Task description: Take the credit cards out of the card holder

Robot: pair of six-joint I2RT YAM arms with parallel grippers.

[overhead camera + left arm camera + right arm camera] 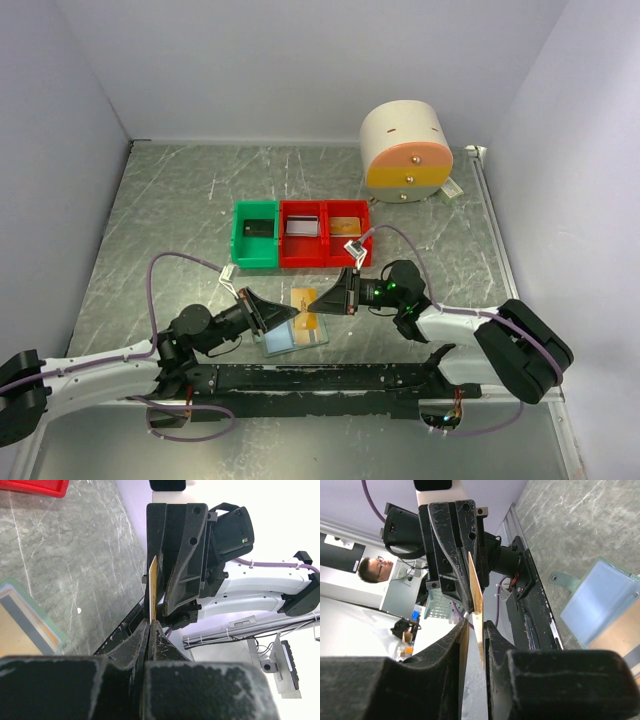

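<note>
The left hand [150,626] is clamped on one edge of a credit card [153,587], held on edge in the air. The card holder [283,340] lies open on the table [170,220] below. The right hand [475,626] straddles the opposite edge; whether it presses yet cannot be told.

Risk: if the left hand releases before the right grips firmly, the thin card slips and falls.

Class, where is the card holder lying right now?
Top view: the card holder lies flat on the table, centre front, just on the near side of the meeting tips of the left gripper and right gripper.
</note>
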